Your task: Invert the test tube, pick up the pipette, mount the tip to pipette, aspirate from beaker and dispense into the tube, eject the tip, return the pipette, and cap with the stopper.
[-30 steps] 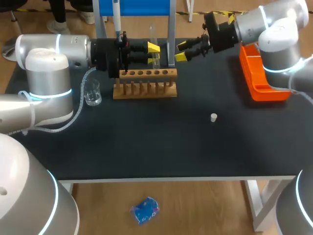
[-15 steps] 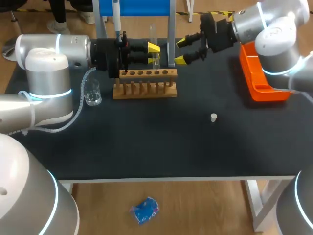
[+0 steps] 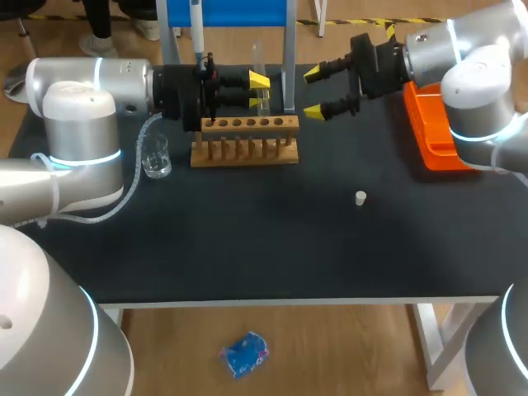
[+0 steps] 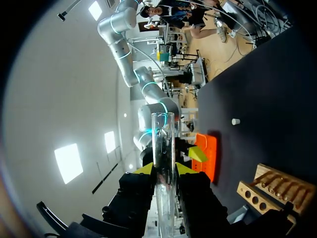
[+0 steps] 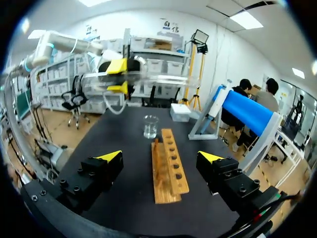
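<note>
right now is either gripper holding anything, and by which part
Left gripper holds the test tube by its body, below the open mouth. Right gripper is open, holding nothing.

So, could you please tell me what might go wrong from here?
The glass tube is pinched only by the left gripper above the wooden rack; a slip could drop it onto the wood. The right gripper hangs open close beside the tube, so a misjudged approach might knock it. The small stopper lies loose on the table and could be swept away.
</note>
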`<state>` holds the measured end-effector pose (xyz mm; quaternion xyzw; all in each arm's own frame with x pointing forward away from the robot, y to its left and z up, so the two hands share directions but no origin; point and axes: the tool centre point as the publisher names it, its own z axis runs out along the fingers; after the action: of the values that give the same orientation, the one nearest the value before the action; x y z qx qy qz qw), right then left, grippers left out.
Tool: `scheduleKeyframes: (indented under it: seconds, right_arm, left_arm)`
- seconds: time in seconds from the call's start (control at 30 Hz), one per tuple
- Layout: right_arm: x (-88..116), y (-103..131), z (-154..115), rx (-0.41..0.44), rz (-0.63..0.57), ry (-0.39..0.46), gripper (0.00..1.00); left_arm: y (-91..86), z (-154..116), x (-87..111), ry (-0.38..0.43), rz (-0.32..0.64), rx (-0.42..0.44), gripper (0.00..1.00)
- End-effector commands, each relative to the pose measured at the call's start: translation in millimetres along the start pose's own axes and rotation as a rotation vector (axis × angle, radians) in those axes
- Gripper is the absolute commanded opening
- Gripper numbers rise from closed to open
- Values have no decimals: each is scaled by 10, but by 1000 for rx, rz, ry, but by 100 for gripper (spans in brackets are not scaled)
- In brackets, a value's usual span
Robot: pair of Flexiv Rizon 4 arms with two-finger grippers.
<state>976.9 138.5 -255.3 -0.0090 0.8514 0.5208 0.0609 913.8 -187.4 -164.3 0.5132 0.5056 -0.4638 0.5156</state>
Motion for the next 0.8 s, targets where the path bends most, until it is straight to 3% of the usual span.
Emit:
scheduleKeyframes:
  seconds: [0.03,0.4,0.8]
  right_arm:
    - [21,-30,84,15,4,10,100]
    - [-49,-235,265,-1,-18,2,100]
    - [-92,-273,302,-27,4,4,100]
  left_arm:
    - [-9,-6,-8,1,1,-2,0]
    - [-9,-6,-8,1,1,-2,0]
    - [-9,-6,-8,1,1,-2,0]
